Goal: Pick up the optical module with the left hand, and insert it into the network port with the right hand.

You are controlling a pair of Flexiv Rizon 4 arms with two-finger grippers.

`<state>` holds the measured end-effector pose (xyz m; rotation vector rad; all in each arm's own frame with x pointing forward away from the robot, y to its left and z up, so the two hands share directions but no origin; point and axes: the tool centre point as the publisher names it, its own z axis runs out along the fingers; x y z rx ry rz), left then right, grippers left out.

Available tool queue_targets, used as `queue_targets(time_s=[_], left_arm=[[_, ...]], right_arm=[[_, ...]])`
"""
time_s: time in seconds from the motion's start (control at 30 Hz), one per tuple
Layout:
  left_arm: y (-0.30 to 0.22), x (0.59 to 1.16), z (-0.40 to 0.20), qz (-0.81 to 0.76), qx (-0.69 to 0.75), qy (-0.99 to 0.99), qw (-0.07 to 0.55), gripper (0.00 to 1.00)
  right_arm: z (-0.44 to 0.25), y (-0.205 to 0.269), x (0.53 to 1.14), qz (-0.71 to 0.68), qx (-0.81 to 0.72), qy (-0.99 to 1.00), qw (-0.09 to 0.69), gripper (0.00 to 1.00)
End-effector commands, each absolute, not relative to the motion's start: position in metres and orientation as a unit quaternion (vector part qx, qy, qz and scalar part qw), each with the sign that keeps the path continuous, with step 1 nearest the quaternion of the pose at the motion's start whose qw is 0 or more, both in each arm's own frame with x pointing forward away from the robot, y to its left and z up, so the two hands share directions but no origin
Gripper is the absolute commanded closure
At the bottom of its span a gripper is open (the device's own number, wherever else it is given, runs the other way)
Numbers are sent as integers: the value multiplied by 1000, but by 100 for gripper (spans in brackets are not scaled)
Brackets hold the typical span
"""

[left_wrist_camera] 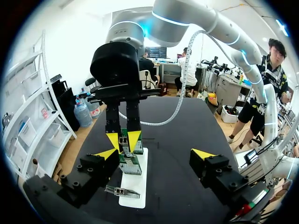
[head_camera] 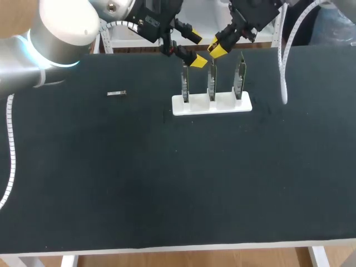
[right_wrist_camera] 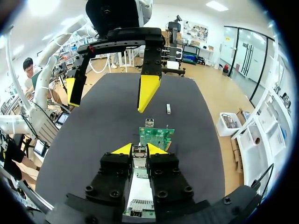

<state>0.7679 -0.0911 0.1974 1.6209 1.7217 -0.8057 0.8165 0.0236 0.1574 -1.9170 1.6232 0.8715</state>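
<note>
Head view: module [head_camera: 117,93] outside end effector [head_camera: 196,48]

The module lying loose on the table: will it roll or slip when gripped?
The module looks boxy and lies flat, so it should slide, not roll. Its metallic sheen suggests stiff, possibly slick sides. Being small, it is probably light.

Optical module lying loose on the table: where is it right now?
In the head view the optical module lies flat on the black table, on the robot's left side, well apart from the white holder with its three upright boards.
</note>
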Motion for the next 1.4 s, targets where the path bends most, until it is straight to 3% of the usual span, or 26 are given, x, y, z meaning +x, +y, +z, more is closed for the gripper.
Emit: queue_targets(time_s=[0.03, 1.4], left_arm=[[-92, 767, 198, -304, 615, 656, 316, 0], [-92, 767, 198, -304, 615, 656, 316, 0]], right_arm=[[159, 26, 827, 325, -705, 587, 233, 100], [155, 27, 833, 336, -700, 585, 232, 100]])
